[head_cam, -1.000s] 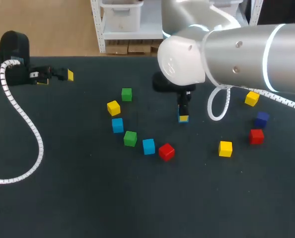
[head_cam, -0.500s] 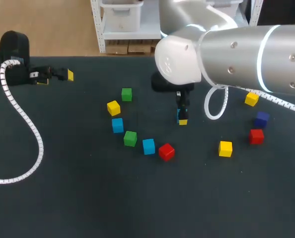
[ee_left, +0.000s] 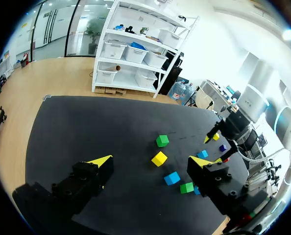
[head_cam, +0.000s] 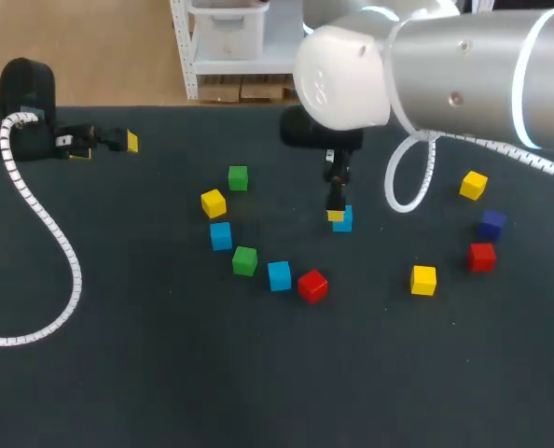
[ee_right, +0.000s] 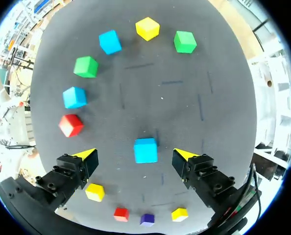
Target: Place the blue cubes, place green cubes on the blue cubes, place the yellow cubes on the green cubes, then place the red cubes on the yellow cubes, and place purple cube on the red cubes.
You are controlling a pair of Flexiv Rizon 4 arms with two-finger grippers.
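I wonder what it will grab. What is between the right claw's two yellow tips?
A blue cube lies on the table between the open tips of the right claw, touching neither. The right wrist view shows it.

Tabletop is looking matt, dark, cloth-like. Blue cube is showing smooth, plain faces. Right arm is gleaming glossy silver-white. Right claw is looking matt black plastic. Left cable sleeve is showing ribbed white plastic.
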